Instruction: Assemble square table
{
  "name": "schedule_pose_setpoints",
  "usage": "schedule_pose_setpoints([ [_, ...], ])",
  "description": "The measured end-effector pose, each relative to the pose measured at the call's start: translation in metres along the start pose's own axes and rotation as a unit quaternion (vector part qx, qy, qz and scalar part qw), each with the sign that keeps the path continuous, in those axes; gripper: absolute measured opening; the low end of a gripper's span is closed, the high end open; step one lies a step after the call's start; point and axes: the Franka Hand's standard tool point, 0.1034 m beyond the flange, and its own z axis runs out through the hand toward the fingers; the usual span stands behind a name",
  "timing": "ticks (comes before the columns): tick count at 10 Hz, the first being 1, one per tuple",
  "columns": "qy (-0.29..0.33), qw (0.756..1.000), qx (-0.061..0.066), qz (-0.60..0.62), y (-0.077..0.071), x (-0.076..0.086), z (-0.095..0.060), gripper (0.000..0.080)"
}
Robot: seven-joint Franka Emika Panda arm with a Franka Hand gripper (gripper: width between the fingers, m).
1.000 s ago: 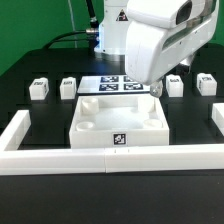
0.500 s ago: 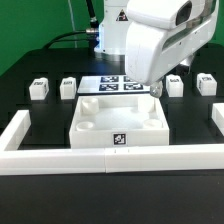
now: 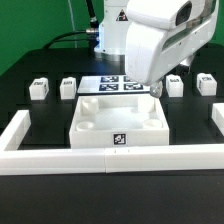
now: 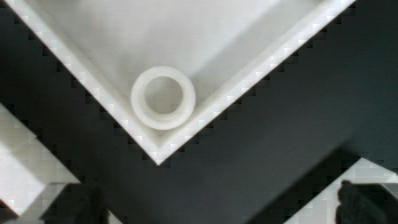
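The square table top (image 3: 92,128), a white slab with a raised rim and a tag on its front wall, lies in the middle of the black table. Two small white legs (image 3: 39,88) (image 3: 68,87) stand on the exterior view's left, and two more (image 3: 175,86) (image 3: 208,83) on its right. The arm's white hand (image 3: 160,45) hangs over the slab's near right corner. In the wrist view my gripper (image 4: 214,200) is open above that corner (image 4: 169,150), right over its round socket (image 4: 164,97). Nothing is between the dark fingertips (image 4: 361,198).
Long white bars form a low fence in front (image 3: 110,158) and along both sides (image 3: 15,128) (image 3: 217,118). The marker board (image 3: 120,84) lies flat behind the slab. A black cable runs at the back left.
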Motion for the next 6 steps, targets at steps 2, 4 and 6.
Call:
schedule_pose_setpoints([
  [2,-0.013,0.999,0.016,-0.031,-0.005,-0.019,-0.011,0.0650],
  [4,-0.020,0.992,0.024,-0.118,-0.027,-0.054,-0.002,0.0650],
  [6,-0.011,0.979,0.017,-0.202,-0.043,-0.082,0.009,0.0650],
])
